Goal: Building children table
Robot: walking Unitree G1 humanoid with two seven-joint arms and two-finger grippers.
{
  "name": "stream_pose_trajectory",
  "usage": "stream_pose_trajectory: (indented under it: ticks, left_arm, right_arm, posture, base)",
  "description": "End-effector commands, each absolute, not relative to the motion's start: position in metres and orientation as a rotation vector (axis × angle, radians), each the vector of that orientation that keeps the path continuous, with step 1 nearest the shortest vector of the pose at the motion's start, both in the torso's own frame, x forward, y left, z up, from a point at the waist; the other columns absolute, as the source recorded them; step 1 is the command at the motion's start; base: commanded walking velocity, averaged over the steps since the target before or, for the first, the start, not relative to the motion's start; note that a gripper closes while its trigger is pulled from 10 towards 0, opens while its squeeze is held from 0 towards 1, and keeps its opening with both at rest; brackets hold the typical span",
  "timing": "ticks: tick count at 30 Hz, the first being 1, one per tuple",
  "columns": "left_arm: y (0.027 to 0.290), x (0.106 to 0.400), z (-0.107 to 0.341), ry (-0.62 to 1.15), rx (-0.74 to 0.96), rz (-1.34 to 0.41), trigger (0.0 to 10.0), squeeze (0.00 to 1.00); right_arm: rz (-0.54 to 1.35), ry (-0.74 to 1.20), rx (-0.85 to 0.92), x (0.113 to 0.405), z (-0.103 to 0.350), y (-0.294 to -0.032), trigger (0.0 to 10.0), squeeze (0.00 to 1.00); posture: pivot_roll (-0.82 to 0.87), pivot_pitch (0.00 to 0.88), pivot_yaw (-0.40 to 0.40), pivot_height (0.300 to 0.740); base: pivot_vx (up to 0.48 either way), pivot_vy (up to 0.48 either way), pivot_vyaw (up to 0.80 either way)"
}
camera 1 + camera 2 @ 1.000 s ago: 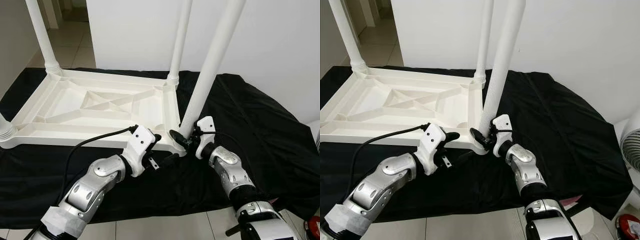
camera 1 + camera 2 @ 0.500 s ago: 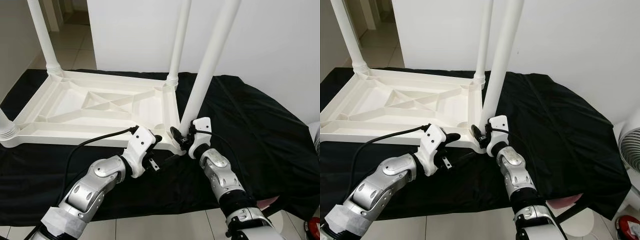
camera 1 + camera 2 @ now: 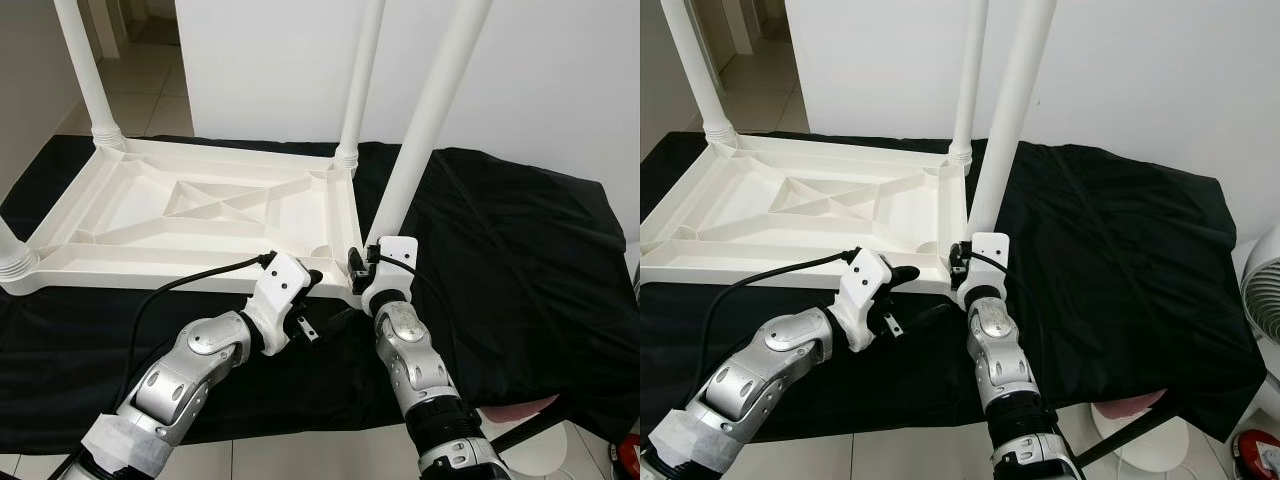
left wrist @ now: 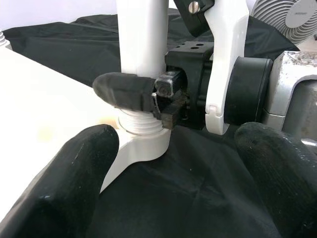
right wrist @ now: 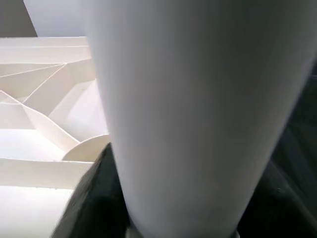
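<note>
White upturned table (image 3: 190, 215) on black cloth (image 3: 520, 250), right gripper (image 3: 362, 268) jaws clamped on near-corner leg (image 3: 425, 120) at its socket, left gripper (image 3: 325, 322) jaws apart just beside; tilted leg could cross-thread or pop out.

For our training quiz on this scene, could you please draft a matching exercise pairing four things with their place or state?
1. right hand
2. left hand
3. white plastic upside-down table top
4. black cloth

A. lies legs-up on the cloth
B. shut on the near white table leg
C. open, beside the table's near corner
D. spread under everything

Pairs: 1-B, 2-C, 3-A, 4-D
</note>
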State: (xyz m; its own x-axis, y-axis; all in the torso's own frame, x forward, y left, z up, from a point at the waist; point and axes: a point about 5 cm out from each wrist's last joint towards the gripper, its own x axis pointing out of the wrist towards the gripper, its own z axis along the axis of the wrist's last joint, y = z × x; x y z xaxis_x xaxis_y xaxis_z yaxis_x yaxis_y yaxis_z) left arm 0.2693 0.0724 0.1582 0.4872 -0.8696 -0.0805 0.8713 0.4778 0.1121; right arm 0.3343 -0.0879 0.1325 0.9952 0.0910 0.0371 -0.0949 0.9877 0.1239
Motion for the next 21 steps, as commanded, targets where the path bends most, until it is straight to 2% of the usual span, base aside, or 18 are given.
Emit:
stream_pose_trajectory:
  ticks: [1,7,16,17,21]
  left_arm:
    - [0.068,0.263,0.157,0.023,0.149,-1.167,10.0,0.0]
    - [0.067,0.262,0.157,0.023,0.147,-1.168,10.0,0.0]
    - [0.071,0.262,0.156,0.031,0.149,-1.159,10.0,0.0]
    - [0.07,0.262,0.155,0.032,0.148,-1.161,10.0,0.0]
    - [0.07,0.261,0.154,0.036,0.145,-1.167,10.0,0.0]
  right_arm:
    - [0.123,-0.054,0.145,0.333,0.134,-0.09,10.0,1.0]
    - [0.154,-0.07,0.163,0.328,0.136,-0.09,10.0,1.0]
    - [0.273,-0.094,0.102,0.326,0.135,-0.124,10.0,1.0]
    - [0.322,-0.097,0.07,0.325,0.134,-0.13,10.0,0.0]
    - [0.423,-0.094,0.011,0.324,0.134,-0.14,10.0,0.0]
  posture:
    - [0.08,0.0,-0.08,0.74]
    - [0.08,0.0,-0.081,0.74]
    - [0.08,0.011,-0.077,0.74]
    - [0.08,0.013,-0.075,0.74]
    - [0.07,0.015,-0.07,0.74]
  base:
    - [0.0,0.0,0.0]
    - [0.0,0.0,0.0]
    - [0.0,0.0,0.0]
    - [0.0,0.0,0.0]
    - [0.0,0.0,0.0]
